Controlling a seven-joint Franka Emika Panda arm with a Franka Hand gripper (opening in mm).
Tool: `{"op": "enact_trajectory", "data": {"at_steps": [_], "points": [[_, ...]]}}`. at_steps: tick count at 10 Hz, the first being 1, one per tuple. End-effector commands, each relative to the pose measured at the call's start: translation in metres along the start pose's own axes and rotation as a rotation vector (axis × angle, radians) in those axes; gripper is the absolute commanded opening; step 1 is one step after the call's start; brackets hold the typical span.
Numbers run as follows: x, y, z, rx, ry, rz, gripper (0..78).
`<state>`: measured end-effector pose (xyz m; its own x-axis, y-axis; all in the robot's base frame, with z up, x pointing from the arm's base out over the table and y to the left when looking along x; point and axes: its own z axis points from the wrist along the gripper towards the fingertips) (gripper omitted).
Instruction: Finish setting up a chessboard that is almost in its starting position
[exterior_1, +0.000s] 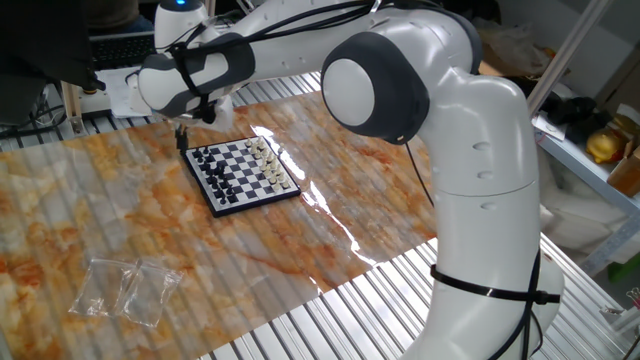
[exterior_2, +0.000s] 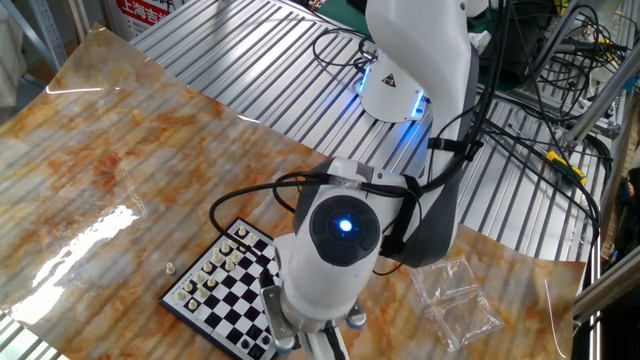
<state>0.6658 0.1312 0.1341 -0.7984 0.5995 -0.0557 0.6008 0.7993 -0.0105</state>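
Observation:
The chessboard (exterior_1: 241, 175) lies on the marbled tabletop, with black pieces along its near-left edge and cream-white pieces along the far-right edge. It also shows in the other fixed view (exterior_2: 228, 292), partly hidden behind the arm. A tiny cream-white piece (exterior_2: 170, 268) stands alone on the tabletop just off the board's white side. My gripper (exterior_1: 182, 137) hangs just beyond the board's far-left corner, above the table. Its dark fingers look close together, and I cannot tell if anything is between them. In the other fixed view the wrist hides the gripper.
Crumpled clear plastic bags (exterior_1: 125, 286) lie on the tabletop near the front left and also show in the other fixed view (exterior_2: 456, 296). The arm's base (exterior_2: 400, 90) stands on the ribbed metal bench. Cables and shelves crowd the background.

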Motion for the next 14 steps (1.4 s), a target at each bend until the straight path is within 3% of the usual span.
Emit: {"op": "enact_trajectory", "data": {"at_steps": [1, 7, 14], "points": [[-0.009, -0.006, -0.005, -0.003, 0.003, -0.059, 1.1], [-0.023, -0.015, -0.006, 0.002, 0.013, -0.142, 1.1], [-0.03, -0.021, -0.007, 0.02, 0.029, -0.227, 1.1]]}}
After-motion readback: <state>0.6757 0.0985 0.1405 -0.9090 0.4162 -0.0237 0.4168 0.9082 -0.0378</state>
